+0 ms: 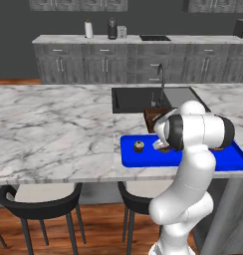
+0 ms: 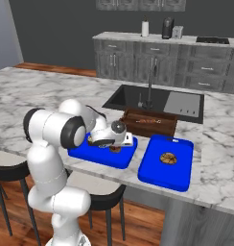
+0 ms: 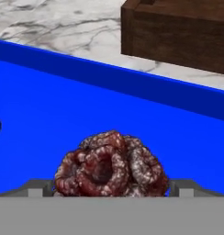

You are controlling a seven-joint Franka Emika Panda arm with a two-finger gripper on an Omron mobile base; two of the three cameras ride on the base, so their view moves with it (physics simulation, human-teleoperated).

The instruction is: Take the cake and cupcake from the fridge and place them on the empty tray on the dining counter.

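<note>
The cake (image 3: pixel 111 163), dark brown with a knobbly dark red top, sits low on the floor of the bright blue tray (image 2: pixel 90 153), about midway between its near and far sides. In the hand view it lies between the two finger tips of the gripper (image 2: pixel 113 142), one tip at each side of it. They stand very close to its sides, but I cannot tell if they press on it or are a little apart from it.

The cupcake (image 1: pixel 138 146), with its cream top, stands upright on the same tray, to the left of the cake in the left base view and apart from it.

The tray lies on the dining counter (image 1: pixel 54 129), at the near edge of the white marble top. Just behind it is a dark brown wooden tray (image 2: pixel 150 122), and behind that the black sink (image 2: pixel 152 98) with its tap. A second blue tray (image 2: pixel 159 175) lies just beside the first one (to its right in the right base view), and it carries a flat round brown thing (image 2: pixel 168 158) that is too small to name. Black stools (image 1: pixel 39 199) stand under the counter edge.
</note>
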